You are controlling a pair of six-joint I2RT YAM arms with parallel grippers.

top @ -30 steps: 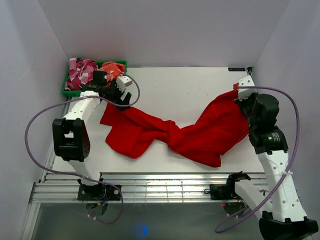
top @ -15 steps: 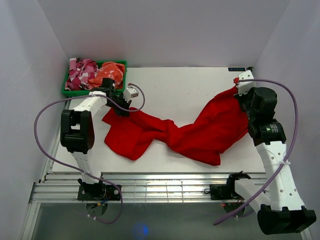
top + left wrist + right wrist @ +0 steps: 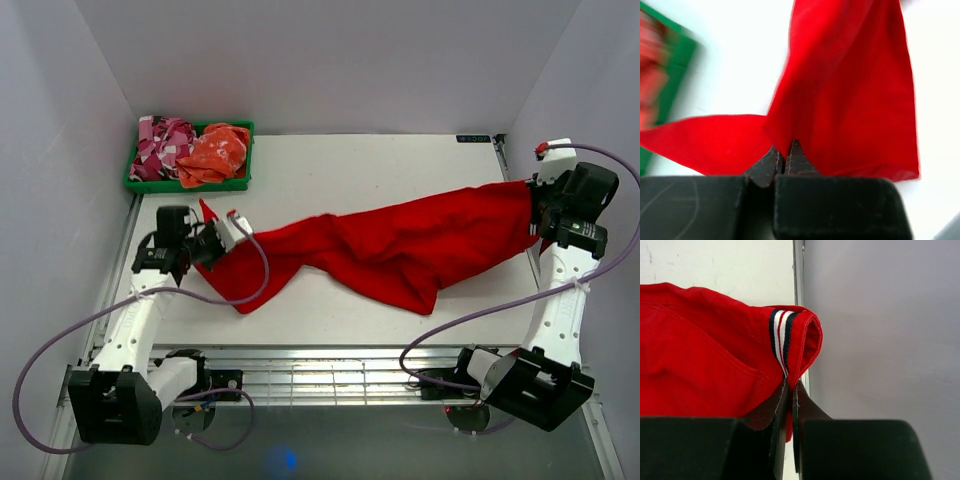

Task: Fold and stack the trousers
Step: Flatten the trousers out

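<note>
At the left edge of the table [image 3: 330, 165], left gripper [image 3: 784, 152] newly clamped on a corner of the trousers [image 3: 400, 240]; right gripper [image 3: 791, 386] pinching their striped edge far right. Arms swung apart: cloth now stretched table-wide, likely ready for laying flat.

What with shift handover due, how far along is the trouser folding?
Done: the left gripper and right gripper are each shut on an opposite end of the red trousers. In hand: the trousers run stretched between them across the table, rumpled in the middle. Left: no fold is made yet, and nothing is stacked.
</note>
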